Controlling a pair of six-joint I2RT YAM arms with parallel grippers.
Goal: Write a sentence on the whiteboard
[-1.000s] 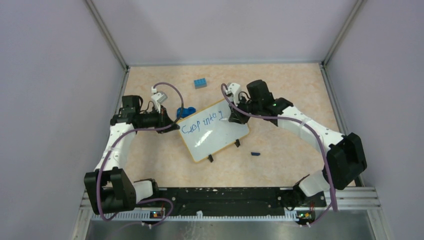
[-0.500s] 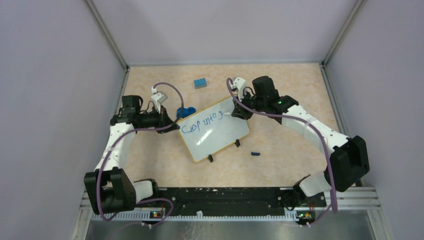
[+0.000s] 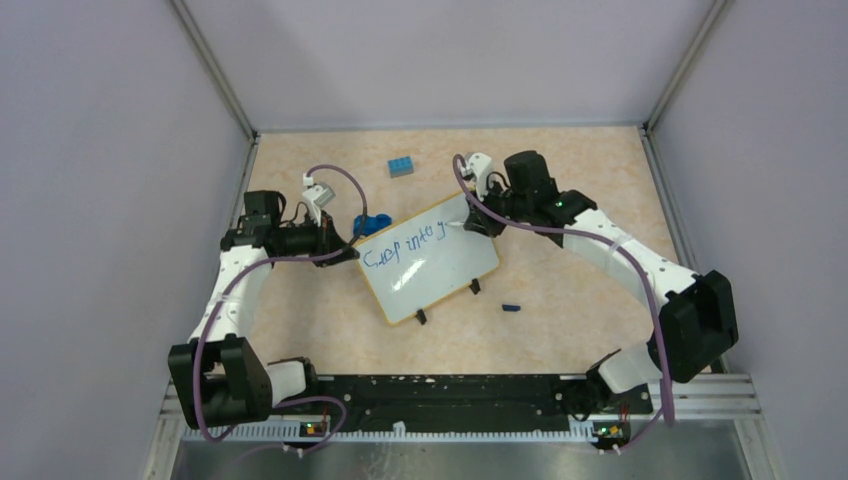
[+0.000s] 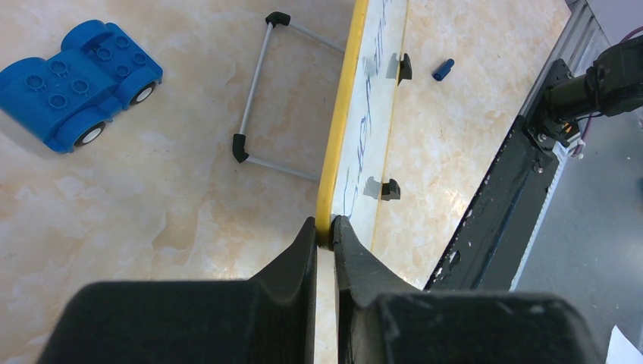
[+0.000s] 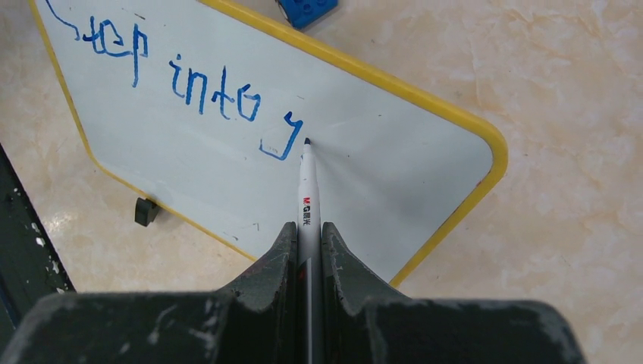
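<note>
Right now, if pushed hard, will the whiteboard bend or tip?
Probably not bend: the whiteboard has a straight yellow rim, so looks stiff. It seems thin and light, with only a wire stand behind, so it might tip, though the left gripper pinches its rim.

Bright, even light from above leaves only soft, short shadows on the worktop (image 3: 620,170) and a bright streak of glare on the whiteboard (image 5: 394,174), with every view sharp.
</note>
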